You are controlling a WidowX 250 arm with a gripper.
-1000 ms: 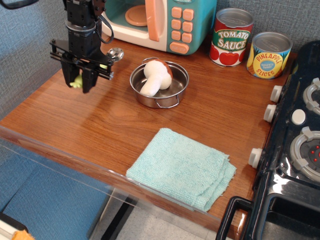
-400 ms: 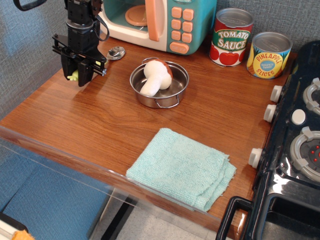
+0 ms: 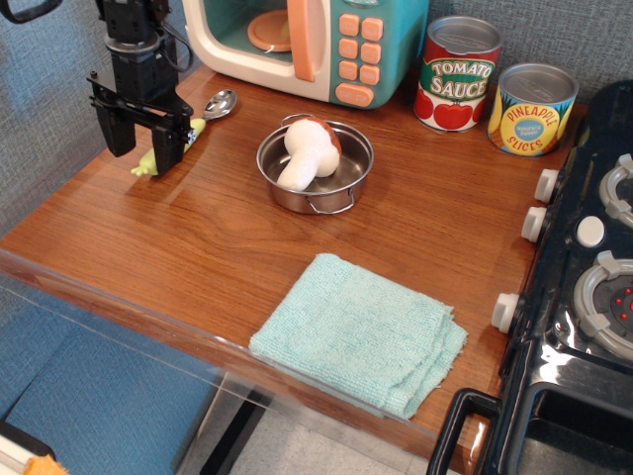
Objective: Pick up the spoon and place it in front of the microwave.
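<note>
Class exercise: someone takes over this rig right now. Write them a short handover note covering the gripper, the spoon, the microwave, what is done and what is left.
Gripper: open, holding nothing, at the table's left rear.
Spoon: lying on the table just in front of the microwave, partly hidden behind the right finger.
Done: spoon looks placed.
Left: probably only to pull the arm clear without knocking the spoon.

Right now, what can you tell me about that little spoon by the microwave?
The spoon is a small toy with a shiny round silver bowl and a chunky pale yellow-green plastic handle. It lies flat on the wooden countertop, bowl toward the microwave, handle angled toward the front left. The open gripper partly hides the handle; whether it touches is unclear.
</note>
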